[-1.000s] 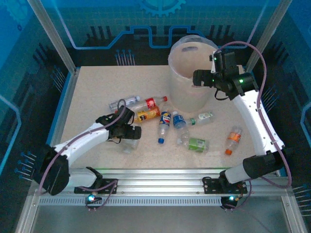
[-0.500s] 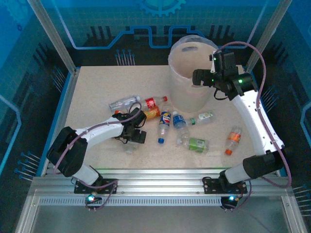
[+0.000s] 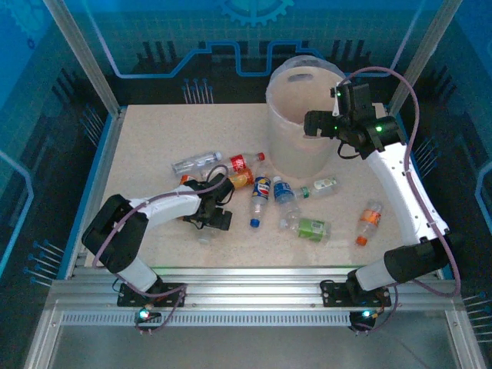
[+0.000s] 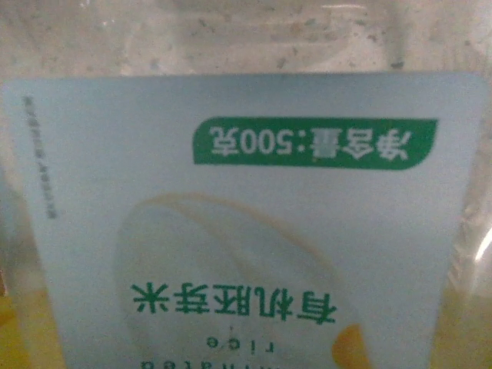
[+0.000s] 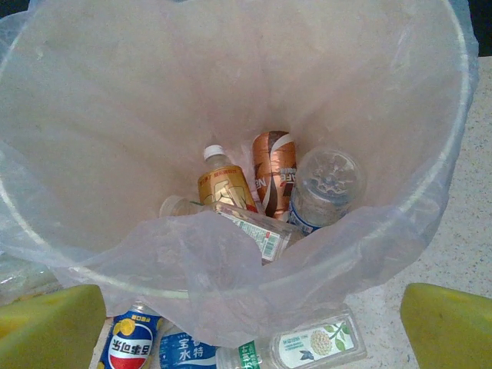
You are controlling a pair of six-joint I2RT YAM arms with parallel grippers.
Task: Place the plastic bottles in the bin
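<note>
- Cannot read the lowest print on the pale label (image 4: 246,223) in the left wrist view: blurred, cut by the bottom edge, bottle outline lost past every side.
- Hidden from above under the left claw (image 3: 219,215): most of a clear bottle (image 3: 203,234).
- Cropped by the lower edge of the right wrist view: yellow fingertips (image 5: 46,327) of the right claw (image 3: 311,123).
- Cut off there too, far ends behind the bin (image 5: 461,115): Pepsi bottle (image 5: 127,346), blue-labelled bottle (image 5: 181,355).
- Half veiled by a liner fold (image 5: 231,261): barcoded bottle (image 5: 254,231) inside.
- Too small to read from above: labels of bottles lying on the surface (image 3: 154,138).
</note>
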